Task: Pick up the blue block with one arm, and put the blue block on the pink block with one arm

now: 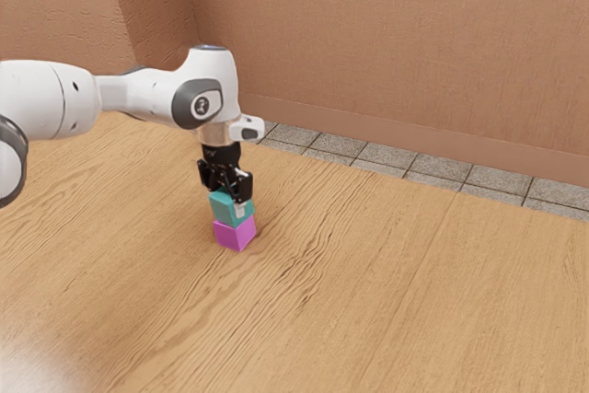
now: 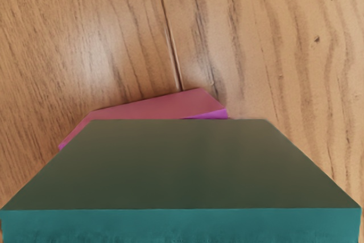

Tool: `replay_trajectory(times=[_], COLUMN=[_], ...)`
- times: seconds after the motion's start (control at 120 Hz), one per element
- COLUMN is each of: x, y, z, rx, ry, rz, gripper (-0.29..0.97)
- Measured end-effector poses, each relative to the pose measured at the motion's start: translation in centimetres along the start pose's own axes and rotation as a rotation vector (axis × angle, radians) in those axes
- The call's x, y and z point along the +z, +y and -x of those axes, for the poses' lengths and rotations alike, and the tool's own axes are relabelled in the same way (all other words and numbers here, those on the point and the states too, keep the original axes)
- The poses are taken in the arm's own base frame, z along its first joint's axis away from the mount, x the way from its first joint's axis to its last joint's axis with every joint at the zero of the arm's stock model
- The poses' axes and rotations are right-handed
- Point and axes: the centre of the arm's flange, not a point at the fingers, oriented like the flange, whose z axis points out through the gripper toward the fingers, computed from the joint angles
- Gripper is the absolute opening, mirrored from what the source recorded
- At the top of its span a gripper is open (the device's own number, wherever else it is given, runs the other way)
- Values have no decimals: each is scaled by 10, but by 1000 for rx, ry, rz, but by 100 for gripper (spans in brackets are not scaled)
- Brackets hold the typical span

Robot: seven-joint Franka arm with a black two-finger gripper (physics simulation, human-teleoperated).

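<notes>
The blue block (image 1: 228,206), teal in colour, rests on top of the pink block (image 1: 235,233) on the wooden table, turned slightly relative to it. My black gripper (image 1: 230,198) comes straight down over the stack, and its fingers (image 1: 243,192) hold the blue block's upper part from two sides. In the wrist view the blue block (image 2: 182,169) lies right under my hand, with a corner of the pink block (image 2: 170,106) sticking out from beneath it.
The wooden tabletop (image 1: 368,301) stretches out all around the stack. A strip of grey tiles (image 1: 433,167) runs along the foot of the brown wall behind.
</notes>
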Motion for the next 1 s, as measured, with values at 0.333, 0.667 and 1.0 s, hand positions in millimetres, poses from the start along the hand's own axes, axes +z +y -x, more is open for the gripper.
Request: replay_trajectory(times=[0.333,0.667,1.0], x=[-16,-218,-329], y=[-2,110,238], z=[5,116,214], rx=[16,112,266], ry=[3,126,143], rz=[-14,-227,-354], gripper=[62,67,68])
